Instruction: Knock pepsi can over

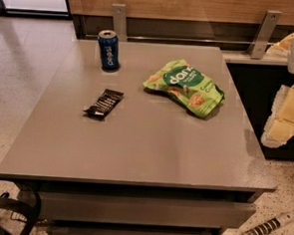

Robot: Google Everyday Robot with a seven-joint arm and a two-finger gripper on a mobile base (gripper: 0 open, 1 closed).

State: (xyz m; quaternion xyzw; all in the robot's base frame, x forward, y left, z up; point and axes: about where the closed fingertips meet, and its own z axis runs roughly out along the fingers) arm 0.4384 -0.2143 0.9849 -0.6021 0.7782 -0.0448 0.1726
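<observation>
Camera view: pepsi can [108, 50] standing upright near far left corner. My gripper [286, 115] hanging beyond right edge; it is open. Crossing, I'm risking dragging green chip bag [185, 87].

Blue pepsi can [108, 50] is showing white lettering on grey table [150, 144]; green bag [185, 87], black wrapper [104, 103]; cream-white gripper [285, 115] is hanging at right edge.
</observation>
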